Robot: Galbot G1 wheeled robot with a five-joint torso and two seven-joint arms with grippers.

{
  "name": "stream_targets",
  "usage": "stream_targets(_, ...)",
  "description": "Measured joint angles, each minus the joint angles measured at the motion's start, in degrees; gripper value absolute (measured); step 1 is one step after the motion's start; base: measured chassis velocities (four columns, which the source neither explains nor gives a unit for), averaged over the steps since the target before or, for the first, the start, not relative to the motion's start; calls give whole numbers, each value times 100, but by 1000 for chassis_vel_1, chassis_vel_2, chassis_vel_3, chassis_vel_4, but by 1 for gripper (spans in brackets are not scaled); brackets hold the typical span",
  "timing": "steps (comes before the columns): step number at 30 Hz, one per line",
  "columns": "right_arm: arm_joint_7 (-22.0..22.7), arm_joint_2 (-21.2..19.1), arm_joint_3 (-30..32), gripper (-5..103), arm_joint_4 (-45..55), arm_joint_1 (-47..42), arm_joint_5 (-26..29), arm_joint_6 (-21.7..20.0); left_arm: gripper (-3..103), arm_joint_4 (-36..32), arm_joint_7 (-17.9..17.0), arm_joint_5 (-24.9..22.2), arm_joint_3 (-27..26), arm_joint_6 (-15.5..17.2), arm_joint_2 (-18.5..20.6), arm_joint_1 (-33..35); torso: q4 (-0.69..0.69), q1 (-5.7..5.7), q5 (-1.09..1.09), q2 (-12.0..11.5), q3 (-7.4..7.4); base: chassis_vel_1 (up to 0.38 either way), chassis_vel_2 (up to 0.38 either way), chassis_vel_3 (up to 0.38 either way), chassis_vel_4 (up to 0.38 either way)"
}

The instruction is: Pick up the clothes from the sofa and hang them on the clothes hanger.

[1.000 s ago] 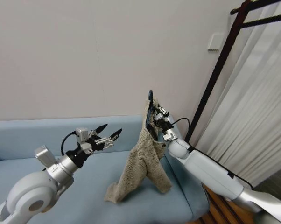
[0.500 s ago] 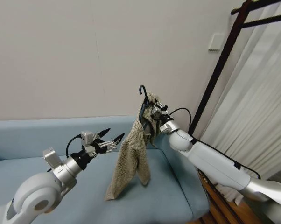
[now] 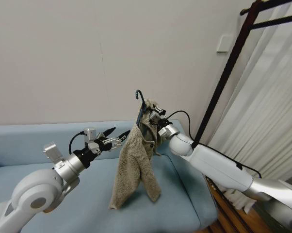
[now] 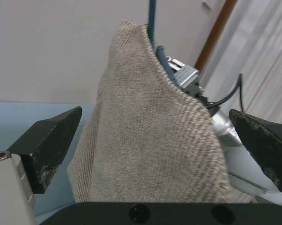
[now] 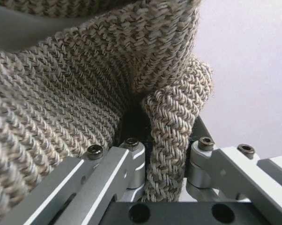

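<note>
Left gripper (image 3: pixel 116 136) sits nearest, low on the left over the sofa seat, jaws spread wide and released. It is aimed at the left edge of the cardigan (image 3: pixel 135 162) and is just beside it, not touching. In the left wrist view its dark fingers (image 4: pixel 52 140) stand either side of the fabric with clear gaps. It looks placed to steady or catch the hanging side, though that is a guess.

Right gripper (image 3: pixel 153 118) reaches in from the right, higher up, at the collar. Its jaws are clenched on a rolled fold of knit near the neck, seen pinched between the metal fingers (image 5: pixel 108 171) in the right wrist view. Gripping at the top lets the cardigan hang straight and leaves the hook free.

The cardigan is partly off the cushion and held up mid-scene, between the two grippers. It is beige-brown chunky knit with a visible weave. It drapes long from a narrow top and splits into two uneven tails at the bottom. The lower hem still rests on the seat. It is already on a dark blue hanger (image 3: pixel 140 99), whose hook sticks up above the collar.

The light blue sofa (image 3: pixel 20 141) is behind and below. The clothes rack (image 3: pixel 227 73), a dark slanted pole with bars at the top, is far right and well apart from the hook, so the hanging step is not yet done. A pale curtain (image 3: pixel 267 126) is beside it, with a plain wall (image 3: pixel 88 58) at the back.
</note>
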Motion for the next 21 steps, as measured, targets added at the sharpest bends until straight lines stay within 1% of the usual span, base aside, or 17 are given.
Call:
stream_targets(2, 5, 76, -100, 10, -38, 95, 25, 0, 100, 95, -296, -75, 62, 194, 1, -171, 1, 0, -1, 0, 0, 0, 0, 0, 0)
stream_targets(5, 7, 132, -150, 10, -64, 144, 29, 0, 100, 169, -366, -104, 101, 270, -1, -266, 1, 0, -1, 0, 0, 0, 0, 0, 0)
stream_targets(7, 9, 195, -200, 10, -83, 179, 35, -15, 100, 250, -218, -199, 170, 317, -14, -430, 2, 0, -1, 0, 1, 0, 0, 0, 0)
stream_targets(8, 11, 205, -215, 10, -85, 189, 40, -27, 100, 284, -25, -301, 204, 321, -27, -520, 2, 0, -1, 0, 0, 0, 0, 0, 0)
stream_targets(9, 11, 205, -215, 10, -85, 189, 40, -27, 100, 284, -25, -301, 204, 321, -27, -520, 2, 0, -1, 0, 0, 0, 0, 0, 0)
stream_targets(11, 15, 205, -239, 10, -88, 206, 57, -48, 100, 328, 333, -436, 268, 334, -30, -680, 0, 0, -1, 0, 0, 0, 0, 0, 0)
stream_targets(12, 19, 204, -251, 10, -92, 213, 66, -54, 100, 333, 418, -496, 318, 375, -20, -782, 0, 0, 0, 0, 0, 0, 0, 0, 0)
stream_targets(13, 22, 202, -269, 10, -99, 228, 82, -63, 100, 330, 372, -541, 400, 454, -12, -901, 0, 0, 1, 0, 0, 0, 0, 0, 0)
stream_targets(14, 27, 202, -285, 10, -105, 242, 102, -71, 100, 319, 228, -612, 506, 533, 0, -1038, 0, 0, 1, 0, 0, 0, 0, 0, 0)
stream_targets(15, 27, 202, -285, 10, -105, 242, 102, -71, 100, 319, 228, -612, 506, 533, 0, -1038, 0, 0, 1, 0, 0, 0, 0, 0, 0)
stream_targets(16, 32, 205, -310, 10, -111, 258, 136, -87, 100, 307, -68, -681, 683, 649, 6, -1257, 0, 0, 1, 0, 0, 0, 0, 0, 0)
stream_targets(18, 39, 217, -329, 10, -113, 276, 165, -93, 100, 317, -430, -749, 973, 808, 1, -1583, 0, 0, 1, 0, 0, 0, 0, 0, 0)
stream_targets(19, 43, 219, -334, 10, -116, 281, 171, -93, 100, 342, -575, -762, 1119, 877, -13, -1734, 1, 0, 0, 0, 0, 0, 0, 0, 0)
stream_targets(20, 43, 219, -334, 10, -116, 281, 171, -93, 100, 342, -575, -762, 1119, 877, -13, -1734, 1, 0, 0, 0, 0, 0, 0, 0, 0)
stream_targets(21, 45, 222, -336, 10, -119, 282, 176, -93, 100, 371, -711, -769, 1267, 935, -34, -1889, 1, 0, 0, 0, 0, 0, 0, 0, 0)
